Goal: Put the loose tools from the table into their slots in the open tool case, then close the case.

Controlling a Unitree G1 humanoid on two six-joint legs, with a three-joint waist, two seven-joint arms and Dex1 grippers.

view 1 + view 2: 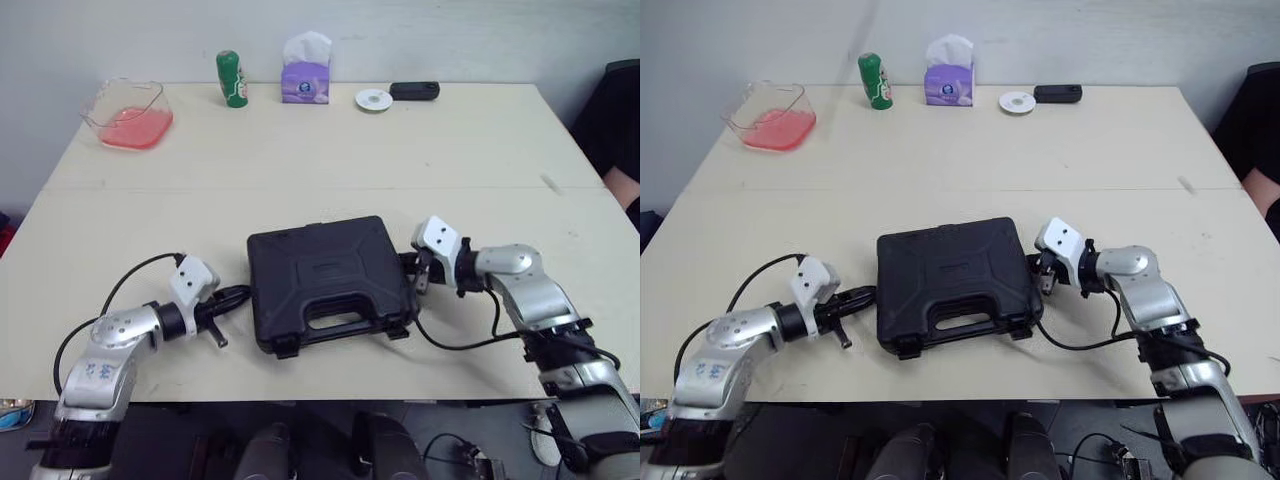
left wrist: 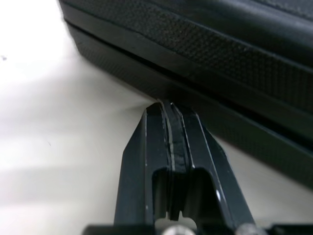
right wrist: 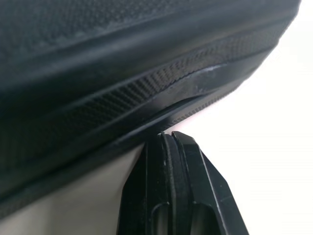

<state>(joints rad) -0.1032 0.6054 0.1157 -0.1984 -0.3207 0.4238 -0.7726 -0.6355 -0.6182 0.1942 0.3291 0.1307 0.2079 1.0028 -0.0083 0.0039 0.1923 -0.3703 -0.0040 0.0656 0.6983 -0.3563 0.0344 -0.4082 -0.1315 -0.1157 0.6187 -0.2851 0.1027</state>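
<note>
I am holding the clenched, empty left pincer point(image 1: 236, 296) and right pincer point(image 1: 416, 276) beside the shut tool case point(image 1: 330, 275); uneven pushing risks skidding it off the table point(image 1: 300, 150).

Closed tool case point(image 1: 330, 280) blocks near centre. My left gripper point(image 1: 234, 296) and right gripper point(image 1: 420, 272), fingers pressed together, sit tight against its left and right sides, no gap to slip through. My right arm's cable point(image 1: 455, 345) loops by the case's near right corner. Table point(image 1: 420, 160) bare beyond the case. Far edge lined: bowl point(image 1: 128, 113), green can point(image 1: 232, 79), tissue box point(image 1: 306, 75), white disc point(image 1: 373, 100), black device point(image 1: 414, 91).
</note>
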